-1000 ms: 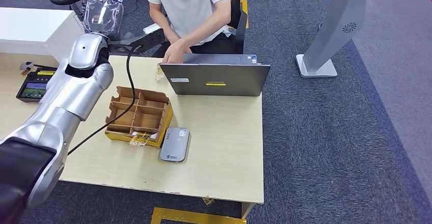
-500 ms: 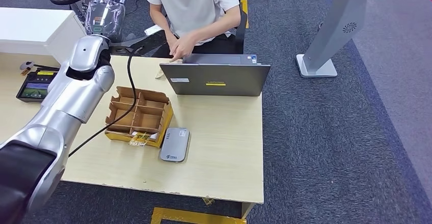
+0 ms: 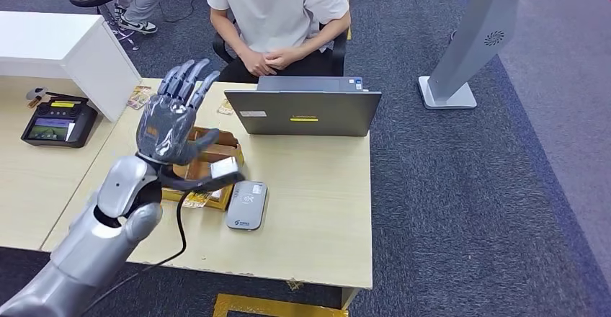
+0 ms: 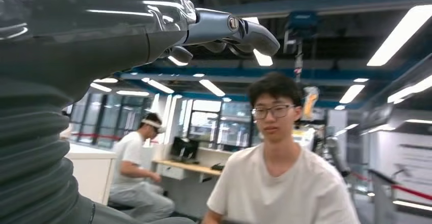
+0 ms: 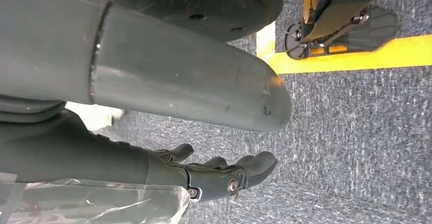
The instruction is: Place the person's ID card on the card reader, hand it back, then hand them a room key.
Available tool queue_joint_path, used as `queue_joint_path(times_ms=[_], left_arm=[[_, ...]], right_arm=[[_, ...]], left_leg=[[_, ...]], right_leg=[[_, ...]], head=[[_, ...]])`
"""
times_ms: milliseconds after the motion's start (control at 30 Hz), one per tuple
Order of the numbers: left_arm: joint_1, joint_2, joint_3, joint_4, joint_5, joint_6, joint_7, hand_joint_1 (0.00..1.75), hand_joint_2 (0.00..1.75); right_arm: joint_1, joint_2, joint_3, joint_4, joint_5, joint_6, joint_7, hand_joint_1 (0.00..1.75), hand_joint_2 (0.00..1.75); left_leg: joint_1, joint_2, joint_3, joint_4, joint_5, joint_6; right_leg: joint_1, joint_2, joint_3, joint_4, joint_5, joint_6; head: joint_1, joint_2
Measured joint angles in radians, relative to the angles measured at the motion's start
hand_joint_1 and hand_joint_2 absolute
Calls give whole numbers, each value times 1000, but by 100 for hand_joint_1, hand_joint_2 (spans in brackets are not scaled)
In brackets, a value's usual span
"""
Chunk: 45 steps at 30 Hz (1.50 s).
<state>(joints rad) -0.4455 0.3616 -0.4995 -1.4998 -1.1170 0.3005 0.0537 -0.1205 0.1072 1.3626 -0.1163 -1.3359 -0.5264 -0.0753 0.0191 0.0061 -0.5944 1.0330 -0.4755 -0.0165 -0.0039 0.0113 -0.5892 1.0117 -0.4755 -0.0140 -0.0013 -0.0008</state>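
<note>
Raised above the table (image 3: 317, 209) with its fingers spread wide and nothing held in them, the left hand (image 3: 171, 119) is now seen over the cardboard box (image 3: 225, 138), where a second ago it was stretched far out past the table's back edge towards the person (image 3: 277, 3). The arm is thus judged to have been drawn back without a card being collected. Just right of the box, the card reader (image 3: 247, 205) lies bare on the table, so the first step is taken as not yet done. A small card-like item (image 3: 227, 106) is seen by the left corner of the laptop (image 3: 310, 112); whether it is the ID card cannot be told. The person's hands (image 3: 270, 61), busy at the laptop a second ago, are now clasped in the lap, and no card is seen in them. The right hand (image 5: 224, 175) is hung over the carpet, fingers loosely apart and nothing held.
</note>
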Motion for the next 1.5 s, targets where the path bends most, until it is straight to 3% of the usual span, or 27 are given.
queue_joint_path(times_ms=[133, 300, 667, 900, 1167, 1500], left_arm=[[159, 39, 0, -107, -36, 48, -34, 0, 175], [304, 56, 0, -157, -77, 72, -43, 0, 175], [485, 59, 33, -147, -156, 95, -3, 0, 175], [542, 9, 61, -82, -163, 71, 78, 0, 175], [549, -42, 94, -19, -158, 69, 140, 0, 175], [548, -74, 129, 27, -158, 74, 149, 0, 175]], right_arm=[[1, 0, 0, 3, -12, 0, -4, 0, 0], [2, 0, 0, 8, -24, 0, -6, 0, 0], [1, 0, 4, 11, -40, 1, -7, 0, 0], [1, 0, 13, 11, -57, 1, -8, 0, 0], [0, 0, 26, 12, -58, 1, -4, 0, 0], [0, 0, 34, 14, -58, 1, -2, 0, 0]], left_leg=[[0, 0, 0, 0, 0, 0], [0, 0, 0, 0, -1, 0], [0, -1, 0, 0, -1, 0], [0, -2, 0, 0, -1, 1], [0, -3, 0, 0, -1, 1], [0, -3, 0, 0, -1, 1]], right_leg=[[0, -1, 0, 0, -1, 0], [0, -1, 1, 0, -1, 0], [0, -3, 2, 0, -1, 0], [0, -3, 2, 0, -1, 0], [0, -5, 2, 0, -1, 0], [0, -5, 2, 0, -1, 0]], head=[[0, 0], [0, 0], [0, 0], [0, 0], [0, 0], [0, 0]])
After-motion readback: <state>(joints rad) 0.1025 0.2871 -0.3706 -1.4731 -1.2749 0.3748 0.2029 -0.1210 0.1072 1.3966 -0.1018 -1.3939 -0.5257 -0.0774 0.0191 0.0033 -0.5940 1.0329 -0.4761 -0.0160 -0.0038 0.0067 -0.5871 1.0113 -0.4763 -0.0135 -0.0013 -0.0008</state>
